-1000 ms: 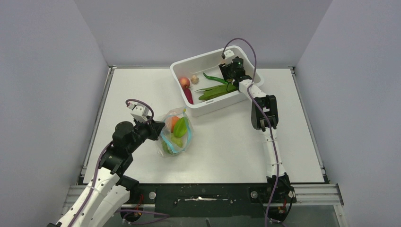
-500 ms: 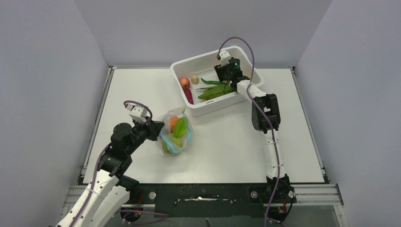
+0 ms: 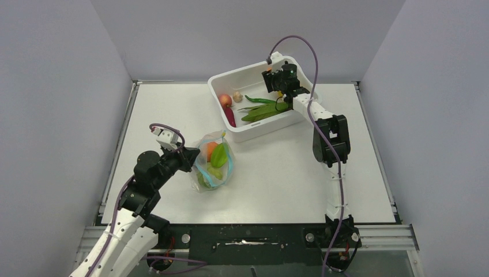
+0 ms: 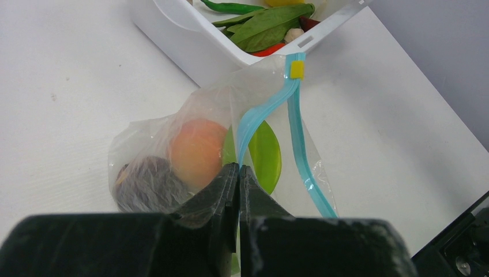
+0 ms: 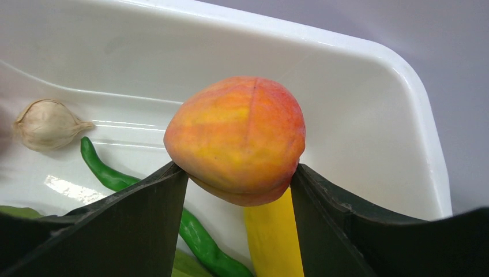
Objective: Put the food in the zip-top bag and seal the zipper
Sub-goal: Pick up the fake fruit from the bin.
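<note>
The zip-top bag lies on the worktop, near and left. An orange fruit, a dark fruit and green bits are inside. The left hand pinches its rim tight. The right hand holds a peach over the white tub, far right. More food waits there, and the zipper is open.

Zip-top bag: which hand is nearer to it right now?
Left. The left hand is shut on the zip-top bag at its rim; the right hand is away in the white tub, gripping a peach.
</note>
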`<state>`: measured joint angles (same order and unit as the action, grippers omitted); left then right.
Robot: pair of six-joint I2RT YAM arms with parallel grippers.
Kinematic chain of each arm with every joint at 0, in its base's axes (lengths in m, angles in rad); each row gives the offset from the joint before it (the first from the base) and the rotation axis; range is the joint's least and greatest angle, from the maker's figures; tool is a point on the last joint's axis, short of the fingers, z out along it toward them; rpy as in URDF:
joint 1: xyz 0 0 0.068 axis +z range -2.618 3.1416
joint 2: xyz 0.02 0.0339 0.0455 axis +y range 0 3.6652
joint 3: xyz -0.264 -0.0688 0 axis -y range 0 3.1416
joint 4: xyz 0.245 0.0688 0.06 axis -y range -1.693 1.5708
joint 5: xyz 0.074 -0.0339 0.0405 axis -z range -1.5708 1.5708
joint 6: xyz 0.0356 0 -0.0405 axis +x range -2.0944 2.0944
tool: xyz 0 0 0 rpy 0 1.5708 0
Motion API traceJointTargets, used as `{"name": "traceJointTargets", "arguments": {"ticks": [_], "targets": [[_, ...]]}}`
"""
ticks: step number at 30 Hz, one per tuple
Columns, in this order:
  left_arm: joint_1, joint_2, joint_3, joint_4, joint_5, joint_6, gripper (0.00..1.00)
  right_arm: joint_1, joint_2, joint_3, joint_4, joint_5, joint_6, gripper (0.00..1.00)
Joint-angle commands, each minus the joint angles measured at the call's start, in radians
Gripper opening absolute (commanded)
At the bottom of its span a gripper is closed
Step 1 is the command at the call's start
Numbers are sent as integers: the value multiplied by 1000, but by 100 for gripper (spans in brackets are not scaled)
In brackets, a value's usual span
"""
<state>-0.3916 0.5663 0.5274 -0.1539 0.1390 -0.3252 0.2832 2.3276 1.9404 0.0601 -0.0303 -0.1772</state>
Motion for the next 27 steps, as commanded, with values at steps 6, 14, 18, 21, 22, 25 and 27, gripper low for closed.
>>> {"name": "traceJointTargets", "arguments": {"ticks": [6,14,18,21,22,25,27], "targets": [[5,-15,10,42,4,10,0,21,-193,-121,58,-36,79,31],[7,-18,8,50,17,8,0,64,-333,-269,41,-16,157,29],[7,-19,9,48,20,4,0,90,-407,-338,37,3,182,29],[6,-22,7,48,18,2,0,106,-464,-372,17,12,203,29],[7,-23,6,49,18,2,0,111,-481,-380,7,16,207,29],[7,-23,6,50,9,3,0,129,-535,-411,-15,28,224,29],[7,-24,6,54,7,1,0,141,-569,-431,-32,29,238,29]]}}
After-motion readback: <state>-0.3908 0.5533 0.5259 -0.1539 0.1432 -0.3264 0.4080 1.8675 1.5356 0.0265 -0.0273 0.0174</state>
